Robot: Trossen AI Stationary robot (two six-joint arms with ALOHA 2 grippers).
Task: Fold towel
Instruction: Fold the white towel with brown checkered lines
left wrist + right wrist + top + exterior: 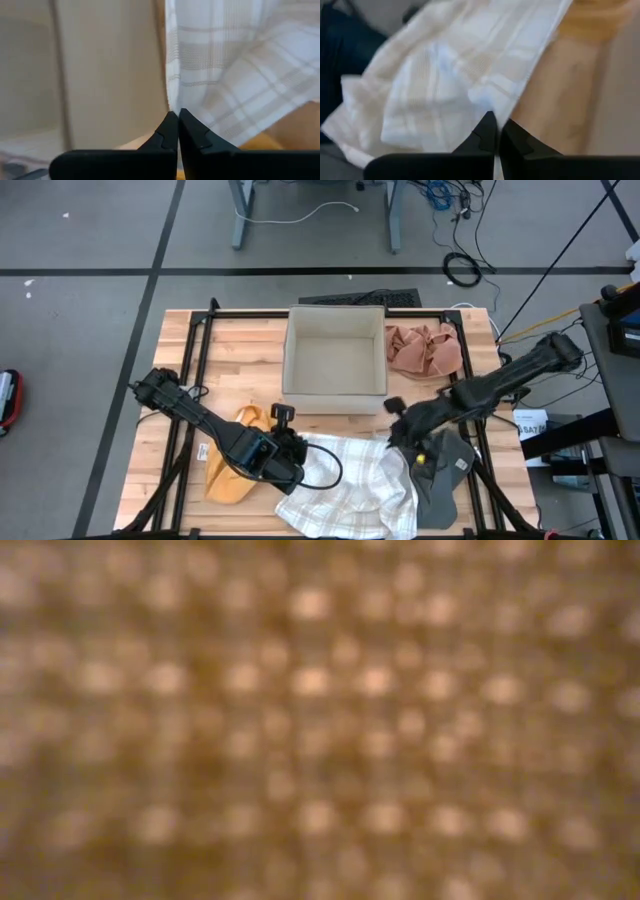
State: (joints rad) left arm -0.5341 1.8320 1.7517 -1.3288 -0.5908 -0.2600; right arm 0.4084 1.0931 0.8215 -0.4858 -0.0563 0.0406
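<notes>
1. I see the towel (345,485), white with a grey check, hanging from both my grippers toward the table's (240,340) near edge, between the two arms and in front of the box (335,365).
2. My left gripper (298,458) sits at the towel's left edge, fingers pressed together on the cloth rim; the left wrist view shows the hem running right into the closed tips.
3. My right gripper (402,442) is at the towel's right upper corner, also pinched shut, with white cloth bunched at its tips in the right wrist view.
4. I judge the towel light, soft and limp: it will sag and crease rather than hold a shape, so I want corners or hems, not the middle.
5. Its long axis seems to run left to right across the table, though the wrinkles blur the outline; the near edge hangs close to the table's rim.
6. The low view is blocked by a blurred orange weave.
</notes>
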